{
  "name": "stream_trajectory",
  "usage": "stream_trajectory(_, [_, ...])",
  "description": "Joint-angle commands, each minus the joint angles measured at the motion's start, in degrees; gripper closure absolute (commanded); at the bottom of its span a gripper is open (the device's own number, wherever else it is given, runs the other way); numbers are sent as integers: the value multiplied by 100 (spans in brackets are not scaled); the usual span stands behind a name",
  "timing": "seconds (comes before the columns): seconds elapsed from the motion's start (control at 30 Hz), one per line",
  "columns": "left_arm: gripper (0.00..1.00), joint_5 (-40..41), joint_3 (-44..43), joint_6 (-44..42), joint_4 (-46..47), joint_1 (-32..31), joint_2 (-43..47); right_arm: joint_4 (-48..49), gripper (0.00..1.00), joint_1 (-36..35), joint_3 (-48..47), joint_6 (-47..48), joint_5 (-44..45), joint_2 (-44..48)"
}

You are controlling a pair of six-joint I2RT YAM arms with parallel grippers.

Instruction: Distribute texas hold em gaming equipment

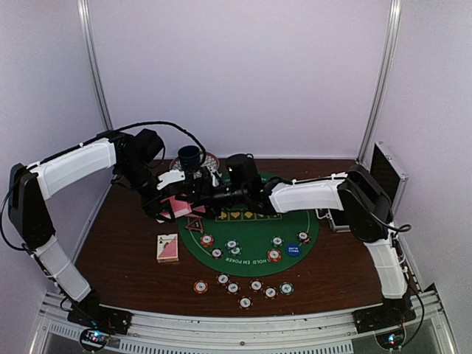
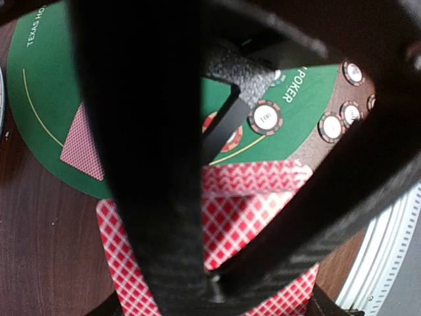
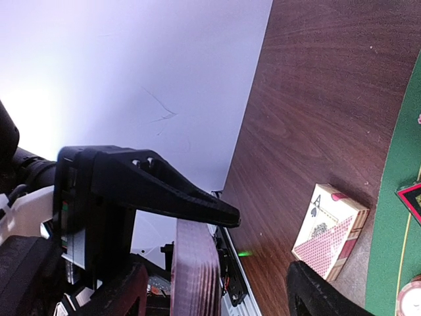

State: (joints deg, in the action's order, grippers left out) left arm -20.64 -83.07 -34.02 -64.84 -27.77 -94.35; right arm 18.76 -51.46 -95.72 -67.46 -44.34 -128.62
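Observation:
My left gripper (image 1: 174,204) (image 2: 217,276) is shut on a deck of pink-backed playing cards (image 1: 180,208) (image 2: 243,217), held above the table's left half. The right gripper (image 1: 198,195) (image 3: 217,284) is open, and the deck (image 3: 195,270) stands edge-on between its fingers, closer to one of them. A single card (image 2: 82,141) lies face down on the green mat (image 1: 295,221). Striped poker chips (image 1: 274,255) (image 2: 266,117), a blue disc (image 1: 293,249) and the red-edged triangle marker (image 1: 195,225) also rest on the mat. Several chips (image 1: 245,302) sit in front of it.
A card box (image 1: 168,248) (image 3: 332,227) lies on the wood left of the mat. The blue cup (image 1: 189,156) on its saucer stands at the back, just behind the grippers. A black case (image 1: 387,173) stands at the right edge.

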Motion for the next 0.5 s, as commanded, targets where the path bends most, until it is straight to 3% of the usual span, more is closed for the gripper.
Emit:
stream_trajectory(0.0, [100,-111,-140,-69,-38,0,73,-380,24,-104,-564,65,-204,-342])
stream_trajectory(0.47, [100,-142,-139,-83,-38,0,74,-815,31,63,-777,72,-311,-595])
